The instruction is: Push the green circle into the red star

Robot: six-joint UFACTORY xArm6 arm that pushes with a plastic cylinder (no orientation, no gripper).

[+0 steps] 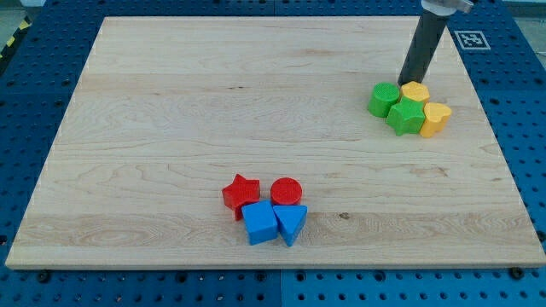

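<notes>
The round green circle block (383, 98) sits near the view's top right of the wooden tabletop (171, 128); being round, it has no long side and points no way. It touches the green star block (405, 116). My tip (408, 82), a plain rod end effector holding nothing, is low behind the yellow hexagon, at the green circle's back right. The red star block (241, 194) lies far away, low in the middle.
</notes>
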